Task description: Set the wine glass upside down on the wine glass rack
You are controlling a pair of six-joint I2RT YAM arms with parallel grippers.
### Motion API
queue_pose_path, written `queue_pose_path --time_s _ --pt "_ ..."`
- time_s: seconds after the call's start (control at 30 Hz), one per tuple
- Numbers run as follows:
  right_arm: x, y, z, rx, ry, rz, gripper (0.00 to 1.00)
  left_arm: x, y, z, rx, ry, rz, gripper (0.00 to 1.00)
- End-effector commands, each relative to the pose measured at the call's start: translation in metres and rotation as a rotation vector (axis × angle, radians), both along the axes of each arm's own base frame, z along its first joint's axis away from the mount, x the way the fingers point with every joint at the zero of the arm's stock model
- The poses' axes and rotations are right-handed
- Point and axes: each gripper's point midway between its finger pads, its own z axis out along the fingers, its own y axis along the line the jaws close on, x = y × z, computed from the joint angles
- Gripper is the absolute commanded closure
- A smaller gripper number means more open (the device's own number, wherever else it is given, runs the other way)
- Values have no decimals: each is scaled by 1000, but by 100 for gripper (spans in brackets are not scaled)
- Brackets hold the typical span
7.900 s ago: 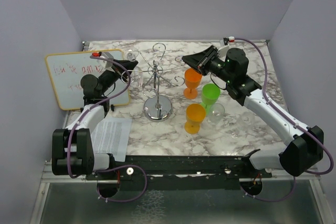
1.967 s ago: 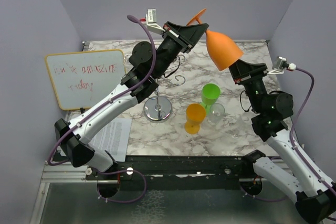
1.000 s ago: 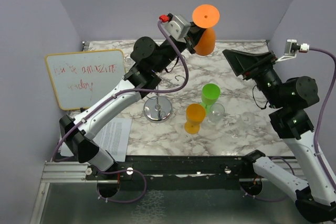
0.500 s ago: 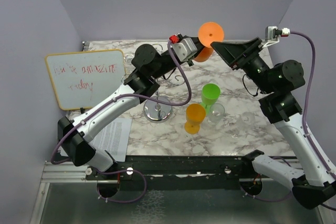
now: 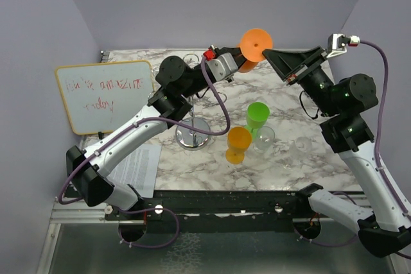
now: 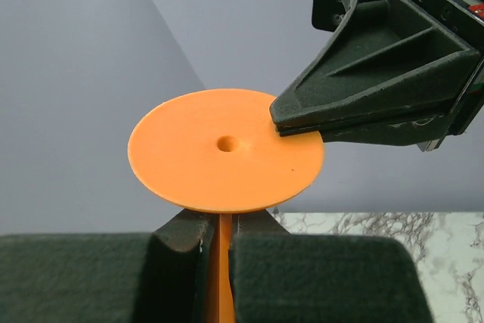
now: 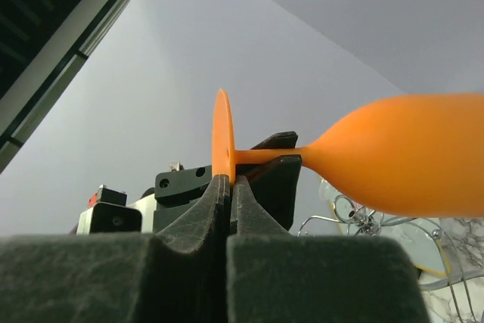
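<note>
Wine glass (image 5: 255, 44) hangs higher than before, left gripper (image 6: 219, 236) clamping its stem, right gripper (image 7: 229, 184) pinching its foot; marble table (image 5: 308, 165), lilac walls (image 5: 192, 4).

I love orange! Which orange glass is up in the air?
The upside-down orange glass at the back, pinched by the left tool and the right tool. The other orange glass stands upright beside the green glass.

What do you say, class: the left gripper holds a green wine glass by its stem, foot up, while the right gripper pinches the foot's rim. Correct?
Wrong colour: the held wine glass is orange, as the left wrist view shows. The rest stands: the left gripper holds its stem, foot up, and the right gripper pinches the foot's rim.
</note>
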Motion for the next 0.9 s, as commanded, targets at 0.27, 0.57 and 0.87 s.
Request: queue_pose_path --time_s 0.27,0.57,0.87 --pt "14 -17 3 3 16 -128 99 -10 27 -2 -110 172 16 44" --pt "48 -1 -19 -120 82 -143 99 -21 101 1 -300 388 180 24" --pt "97 46 -45 -245 120 -19 99 -23 176 -16 -323 520 468 16"
